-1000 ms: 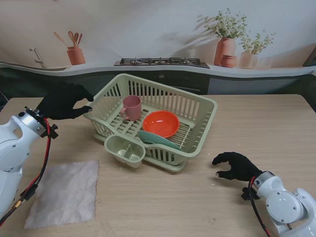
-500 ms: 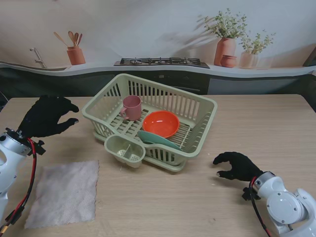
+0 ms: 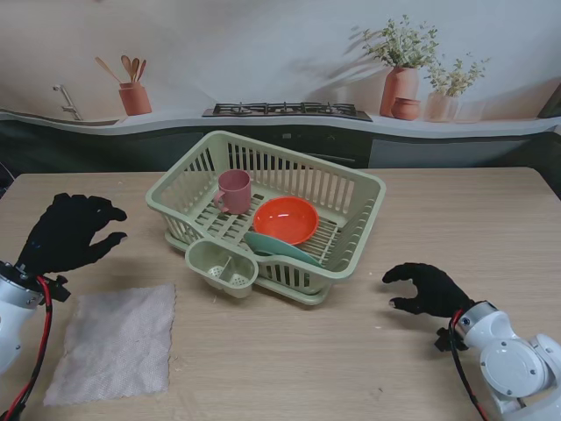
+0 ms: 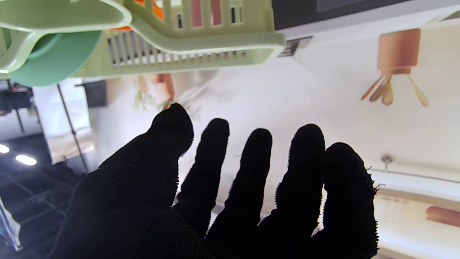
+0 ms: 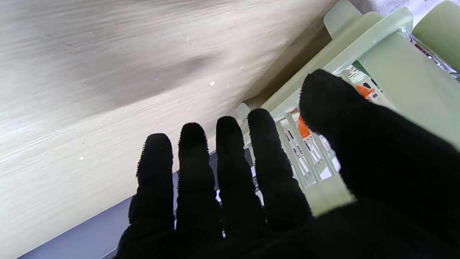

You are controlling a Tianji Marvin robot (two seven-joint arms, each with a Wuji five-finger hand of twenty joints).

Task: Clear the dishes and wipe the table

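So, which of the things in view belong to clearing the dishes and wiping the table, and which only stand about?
Belong to the job:
- dish rack
- pink cup
- orange bowl
- green plate
- cloth
- table
- left hand, open
- right hand, open

Only standing about:
- stove
- potted plants
- utensil pot

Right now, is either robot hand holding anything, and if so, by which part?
Nothing is held. The left robot hand hangs open beside the dish rack, and the right robot hand is open over the table, fingers spread, touching no dish or cloth.
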